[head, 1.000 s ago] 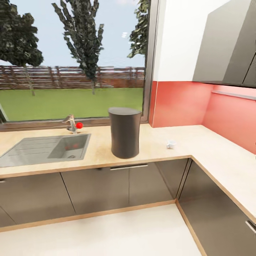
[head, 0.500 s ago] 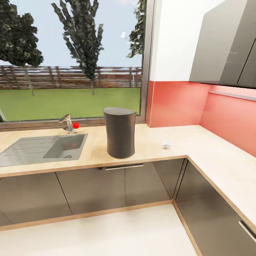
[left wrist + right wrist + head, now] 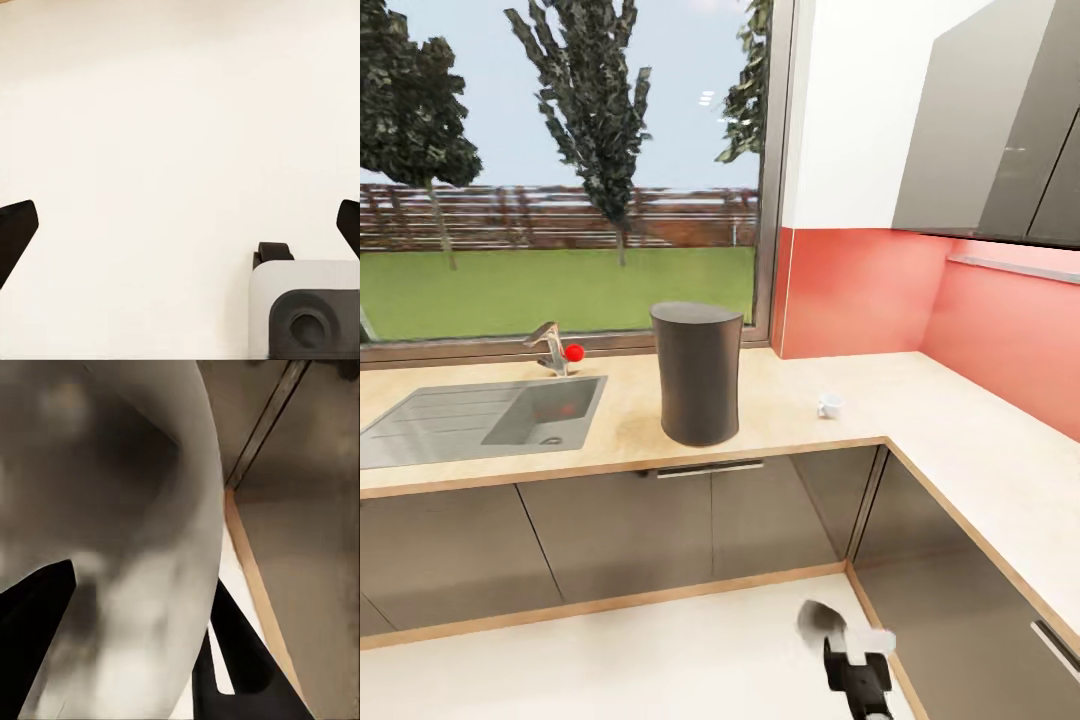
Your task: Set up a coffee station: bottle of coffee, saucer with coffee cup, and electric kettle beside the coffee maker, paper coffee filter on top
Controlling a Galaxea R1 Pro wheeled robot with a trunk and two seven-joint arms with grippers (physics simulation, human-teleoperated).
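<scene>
Right end effector (image 3: 838,640) low over the floor, clenched on the shiny grey saucer (image 3: 127,532), with the maker (image 3: 697,372) upright on the bench (image 3: 780,420) up ahead-left, cup (image 3: 829,405) to its right; left end effector (image 3: 180,225) spread, released.

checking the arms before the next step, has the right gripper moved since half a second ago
Yes. The right gripper has risen into the head view's lower edge, over the floor below the corner cabinet fronts; the coffee maker kept its place.
</scene>
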